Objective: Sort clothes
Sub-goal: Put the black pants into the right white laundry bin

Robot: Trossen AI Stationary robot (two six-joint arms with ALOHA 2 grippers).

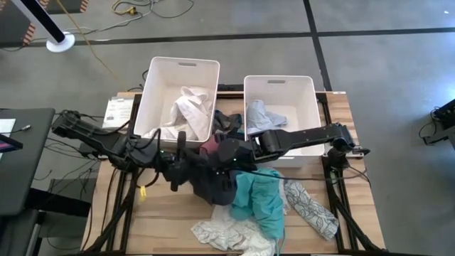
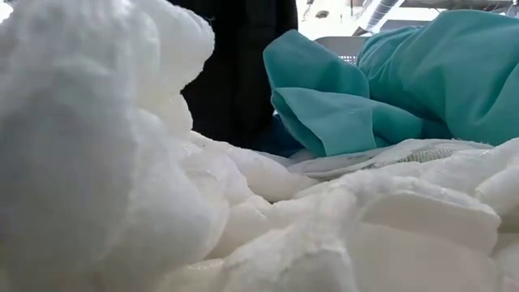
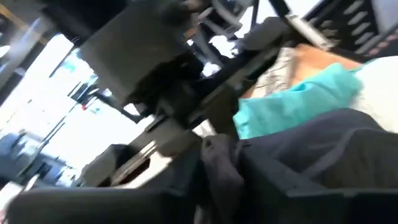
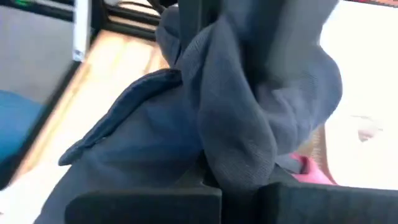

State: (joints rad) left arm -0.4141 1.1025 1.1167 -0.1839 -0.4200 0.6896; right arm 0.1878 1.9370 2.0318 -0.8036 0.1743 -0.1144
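A dark navy garment (image 1: 217, 186) is bunched at the table's middle between my two grippers; it also shows in the low view (image 2: 235, 73). My left gripper (image 1: 183, 172) is at its left side and my right gripper (image 1: 226, 158) at its far side, the right one shut on it, the left one opening. A maroon garment (image 1: 210, 148) lies just beyond it. A teal garment (image 1: 259, 200) lies to its right, resting on white patterned garments (image 1: 229, 235) near the front edge. Another patterned garment (image 1: 311, 208) lies at the right. My left gripper is opening on a bunched fold of the dark garment (image 3: 217, 171), coming level from the table's left. The cloth itself hides the place of contact. My right gripper pinches a thin fold of the dark garment (image 4: 239, 158) between its two fingers. The rest of the cloth hangs slack beyond the fingers.
Two white bins stand at the far side: the left bin (image 1: 158, 85) holds white garments, the right bin (image 1: 313, 99) a pale grey one. A white fluffy garment (image 2: 122, 162) fills the low view's foreground. Bare wood shows at the table's front left (image 1: 149, 227).
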